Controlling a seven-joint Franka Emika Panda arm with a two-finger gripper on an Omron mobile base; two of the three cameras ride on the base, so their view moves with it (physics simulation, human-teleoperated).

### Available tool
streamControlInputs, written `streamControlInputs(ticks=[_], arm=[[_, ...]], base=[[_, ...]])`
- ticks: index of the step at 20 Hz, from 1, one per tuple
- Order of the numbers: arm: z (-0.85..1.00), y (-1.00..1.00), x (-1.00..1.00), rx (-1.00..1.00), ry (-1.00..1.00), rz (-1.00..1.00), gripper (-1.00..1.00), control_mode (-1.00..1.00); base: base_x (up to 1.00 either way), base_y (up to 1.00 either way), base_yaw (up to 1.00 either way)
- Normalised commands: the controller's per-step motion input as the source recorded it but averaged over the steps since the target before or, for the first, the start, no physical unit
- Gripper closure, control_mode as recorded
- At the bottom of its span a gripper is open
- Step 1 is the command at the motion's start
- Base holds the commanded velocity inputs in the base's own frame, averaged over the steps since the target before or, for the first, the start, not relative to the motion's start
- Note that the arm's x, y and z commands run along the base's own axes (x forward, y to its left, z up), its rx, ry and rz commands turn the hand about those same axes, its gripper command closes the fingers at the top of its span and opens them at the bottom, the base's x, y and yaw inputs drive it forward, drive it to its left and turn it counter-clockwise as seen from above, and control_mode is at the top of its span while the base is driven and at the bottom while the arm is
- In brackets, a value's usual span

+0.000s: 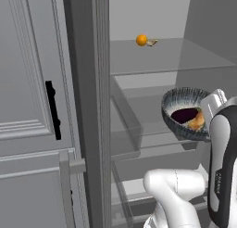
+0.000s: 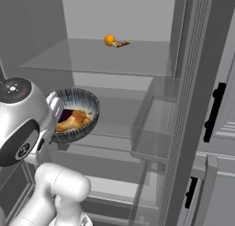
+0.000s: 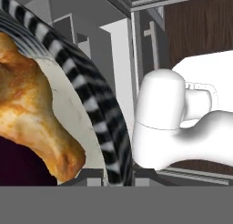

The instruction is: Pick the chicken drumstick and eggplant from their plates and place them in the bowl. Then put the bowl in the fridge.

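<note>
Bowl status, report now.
Pincer shut on bowl rim. Drumstick, eggplant inside. Bowl held in open fridge over a glass shelf.

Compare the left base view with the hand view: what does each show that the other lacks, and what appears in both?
Left base view alone: the open fridge with its glass shelves, an orange on the upper shelf, and a cabinet door with a black handle. Hand view alone: a close look at the bowl's striped rim and the brown panel behind the arm. Both: the bowl with the drumstick and eggplant inside.
</note>
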Motion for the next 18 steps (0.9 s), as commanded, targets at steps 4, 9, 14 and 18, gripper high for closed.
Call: streamControlInputs(ticks=[4,9,14,18], arm=[[-0.08,-0.06,0.11,0.00,-0.03,0.08,1.00,-1.00],[-0.47,-0.10,0.99,0.00,0.00,0.11,1.00,-1.00],[-0.63,0.00,0.99,0.00,-0.02,0.08,1.00,-1.00],[-0.49,0.00,0.83,0.00,-0.02,0.06,1.00,-1.00]], base=[[-0.02,-0.01,0.03],[0.00,0.00,0.00],[0.00,0.00,0.00],[0.00,0.00,0.00]])
